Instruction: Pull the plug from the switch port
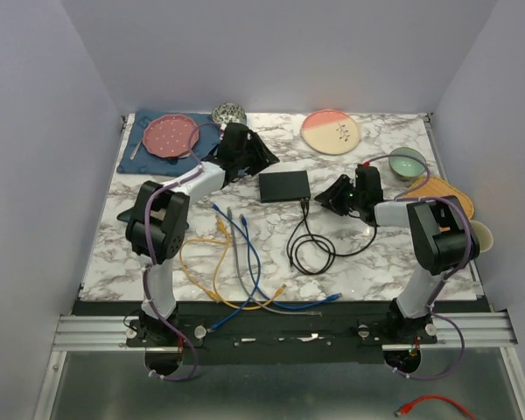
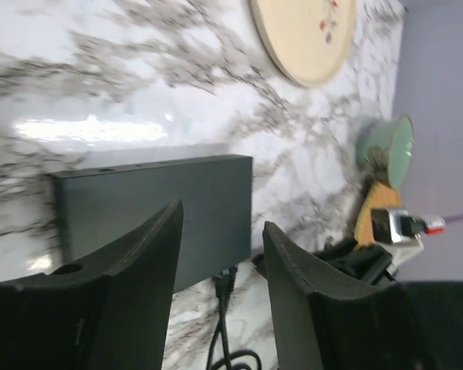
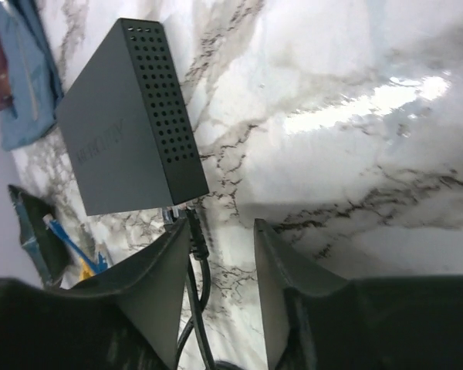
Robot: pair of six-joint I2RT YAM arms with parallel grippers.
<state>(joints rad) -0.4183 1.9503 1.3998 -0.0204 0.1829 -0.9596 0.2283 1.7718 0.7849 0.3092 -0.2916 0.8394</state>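
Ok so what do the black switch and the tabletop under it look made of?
The switch looks like matte black plastic or painted metal, I cannot tell which: dull even faces, a grid of vent holes on one end. The table looks like glossy marble or marble-print laminate: grey veins on white, bright glare.

Plug (image 1: 305,205) at switch (image 1: 284,185) near-R corner

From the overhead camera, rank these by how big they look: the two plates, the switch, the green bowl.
1. The cream plate and the pink plate look about alike, so I won't rank them.
2. The switch.
3. The green bowl, the smallest.
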